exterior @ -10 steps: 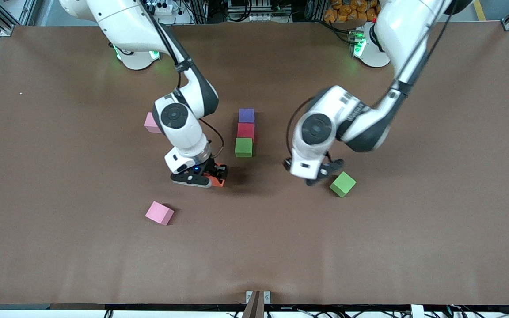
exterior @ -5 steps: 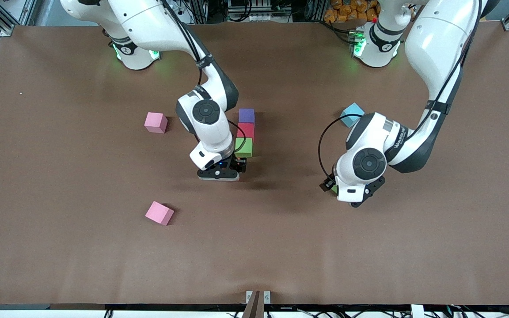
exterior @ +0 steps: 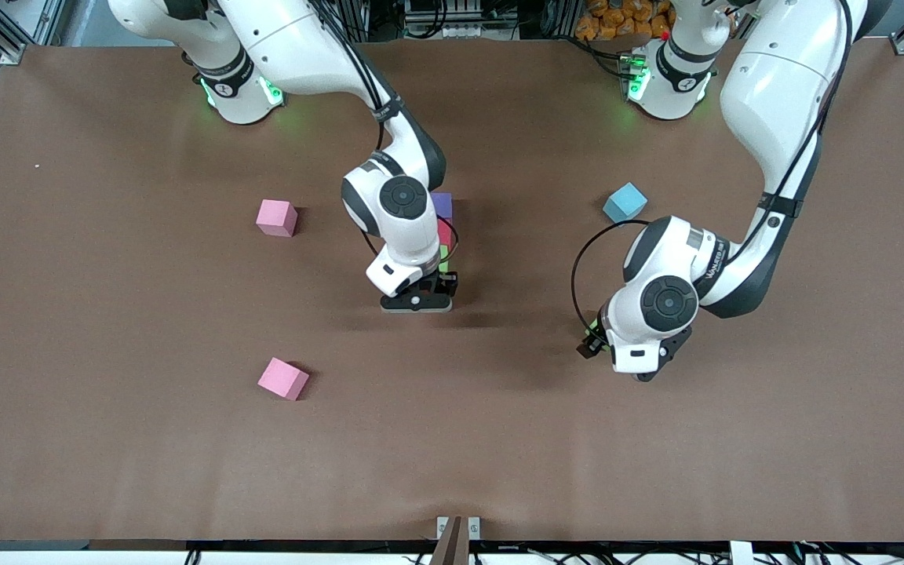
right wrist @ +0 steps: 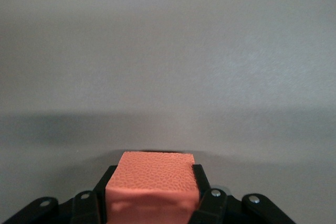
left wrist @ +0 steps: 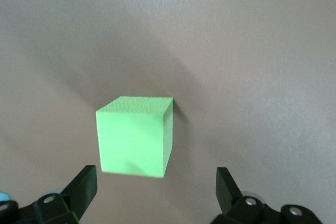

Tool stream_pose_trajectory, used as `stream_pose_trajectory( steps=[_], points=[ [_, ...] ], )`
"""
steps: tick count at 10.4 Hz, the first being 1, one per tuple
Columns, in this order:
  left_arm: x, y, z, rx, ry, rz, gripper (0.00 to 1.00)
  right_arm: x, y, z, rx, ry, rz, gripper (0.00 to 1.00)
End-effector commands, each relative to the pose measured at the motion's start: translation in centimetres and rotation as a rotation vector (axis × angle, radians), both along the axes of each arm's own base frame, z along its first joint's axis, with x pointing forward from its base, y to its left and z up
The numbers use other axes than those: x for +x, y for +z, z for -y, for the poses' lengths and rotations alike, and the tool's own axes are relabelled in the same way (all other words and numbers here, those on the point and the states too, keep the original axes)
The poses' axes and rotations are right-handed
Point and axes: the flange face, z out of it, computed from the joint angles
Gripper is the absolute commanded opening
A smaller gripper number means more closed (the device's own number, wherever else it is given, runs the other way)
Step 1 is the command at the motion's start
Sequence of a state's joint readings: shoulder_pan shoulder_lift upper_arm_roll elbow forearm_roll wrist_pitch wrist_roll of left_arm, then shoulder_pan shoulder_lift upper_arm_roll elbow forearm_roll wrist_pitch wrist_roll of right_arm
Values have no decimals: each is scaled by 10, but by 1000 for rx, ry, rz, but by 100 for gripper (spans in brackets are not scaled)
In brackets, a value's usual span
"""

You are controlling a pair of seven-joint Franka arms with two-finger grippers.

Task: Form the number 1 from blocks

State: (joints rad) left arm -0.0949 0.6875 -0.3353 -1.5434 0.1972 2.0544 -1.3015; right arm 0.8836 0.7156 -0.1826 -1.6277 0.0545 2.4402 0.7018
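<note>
Two arms over a brown table (exterior: 107,439), one clamped on an orange block, one open above a green block.

Nearest the front camera lies a pink cube (exterior: 283,379), at about eight o'clock from the table's middle. The left gripper (left wrist: 157,190) hangs with its fingers wide apart just over a green block (left wrist: 135,136); in the front view the wrist hides nearly all of that block, leaving a green sliver at four o'clock. The right gripper (right wrist: 152,195) has its fingers closed on an orange block (right wrist: 152,187), unseen from the front, low over the table at the near end of the row. That row is mostly covered by the arm: slivers of green block (exterior: 444,255), red block (exterior: 445,232) and purple block (exterior: 443,204). Farther off sit a second pink cube (exterior: 276,217) at ten o'clock and a light-blue cube (exterior: 625,202) at two o'clock.
</note>
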Motion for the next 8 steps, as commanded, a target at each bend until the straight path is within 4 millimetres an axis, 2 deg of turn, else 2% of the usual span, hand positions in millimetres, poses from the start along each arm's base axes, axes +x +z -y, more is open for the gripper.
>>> stream_pose_trajectory(
  steps=[1,5,6,7,8],
  points=[
    [-5,-16,-11,-2,35,26,100,-1,-5,-11,-16,2,14,50],
    [-19,-35,-17,2,32,18,100,-6,-9,-18,-12,-14,13,53],
    [-21,-37,-17,4,30,12,100,-9,-12,-20,-14,-19,12,60],
    [-20,-39,-24,13,38,10,100,-11,-15,-23,-15,-19,11,63],
    [-23,-39,-26,33,21,15,100,-10,-14,-23,-14,-20,12,79]
  ],
)
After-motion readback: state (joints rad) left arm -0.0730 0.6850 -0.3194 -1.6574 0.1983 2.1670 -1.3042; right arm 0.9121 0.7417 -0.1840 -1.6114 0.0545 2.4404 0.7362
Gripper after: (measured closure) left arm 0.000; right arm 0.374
